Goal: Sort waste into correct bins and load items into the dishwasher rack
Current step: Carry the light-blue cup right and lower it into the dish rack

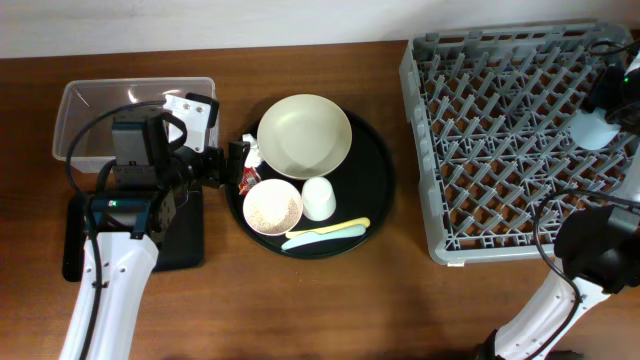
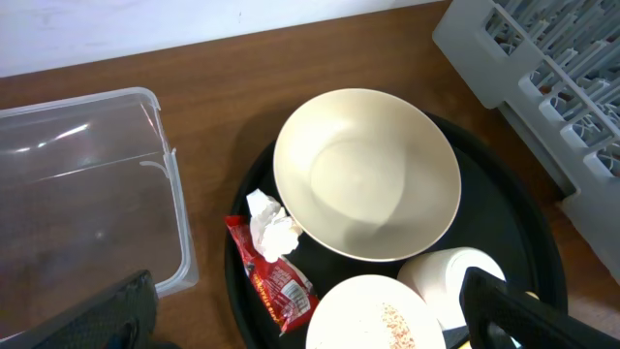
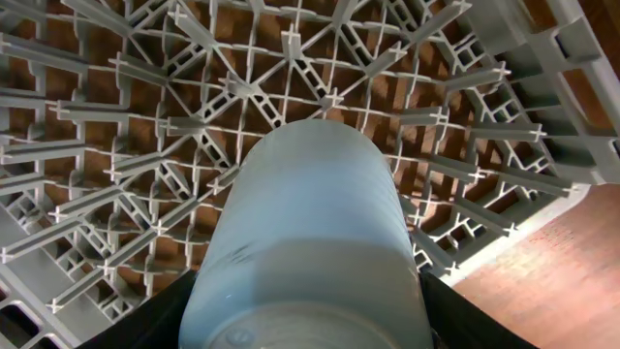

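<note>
Right gripper [image 3: 308, 296]: jaws clamped on the light blue cup [image 3: 305, 194], held over the dishwasher rack [image 1: 500, 150] near its right edge. Left gripper [image 1: 240, 165]: jaws spread wide, well left of the rack, by the small red wrapper [image 2: 276, 281].

Tub [image 1: 90, 115] upper left, rectangular tray [image 1: 188, 245] below it; round tray [image 1: 378, 185] at centre carries large bowl [image 1: 304, 135]; dishwasher rack [image 1: 480, 130] fills the right.
</note>
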Controlling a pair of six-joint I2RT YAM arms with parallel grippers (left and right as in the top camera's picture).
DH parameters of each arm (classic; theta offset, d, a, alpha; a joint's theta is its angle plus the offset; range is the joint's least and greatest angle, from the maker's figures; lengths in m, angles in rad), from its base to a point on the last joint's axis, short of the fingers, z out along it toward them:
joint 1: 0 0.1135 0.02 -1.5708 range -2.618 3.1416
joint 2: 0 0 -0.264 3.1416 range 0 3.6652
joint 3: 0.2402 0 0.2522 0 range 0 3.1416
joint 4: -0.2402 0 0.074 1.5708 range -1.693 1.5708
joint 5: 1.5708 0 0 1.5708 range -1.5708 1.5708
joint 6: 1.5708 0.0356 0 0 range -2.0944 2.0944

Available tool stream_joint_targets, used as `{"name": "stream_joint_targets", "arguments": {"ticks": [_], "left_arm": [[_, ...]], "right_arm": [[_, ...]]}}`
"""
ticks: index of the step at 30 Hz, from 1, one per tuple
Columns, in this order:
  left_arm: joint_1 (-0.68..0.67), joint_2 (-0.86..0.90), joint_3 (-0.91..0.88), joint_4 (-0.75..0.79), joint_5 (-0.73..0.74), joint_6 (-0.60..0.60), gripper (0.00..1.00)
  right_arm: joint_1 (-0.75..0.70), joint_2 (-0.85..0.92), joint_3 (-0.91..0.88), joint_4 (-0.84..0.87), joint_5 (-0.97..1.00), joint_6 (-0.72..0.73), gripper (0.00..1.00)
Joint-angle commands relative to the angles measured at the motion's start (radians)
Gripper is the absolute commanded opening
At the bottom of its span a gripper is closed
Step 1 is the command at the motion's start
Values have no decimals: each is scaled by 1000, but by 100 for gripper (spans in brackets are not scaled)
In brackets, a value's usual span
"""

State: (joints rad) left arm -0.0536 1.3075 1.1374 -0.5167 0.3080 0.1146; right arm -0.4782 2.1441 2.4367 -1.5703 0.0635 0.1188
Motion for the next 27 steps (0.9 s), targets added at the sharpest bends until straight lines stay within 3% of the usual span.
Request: {"name": "stream_joint_targets", "arguments": {"ticks": [1,15,27], "left_arm": [[-3,5,19,0,18,-2,100],[-3,5,19,-1,18,-2,100],[-3,5,19,-1,18,-2,100]], "right_arm": [[0,8,-4,5,-4,-6,64],[0,8,-265,187,-3,-6,65],[0,8,-381,266,-21,-5,65]]}}
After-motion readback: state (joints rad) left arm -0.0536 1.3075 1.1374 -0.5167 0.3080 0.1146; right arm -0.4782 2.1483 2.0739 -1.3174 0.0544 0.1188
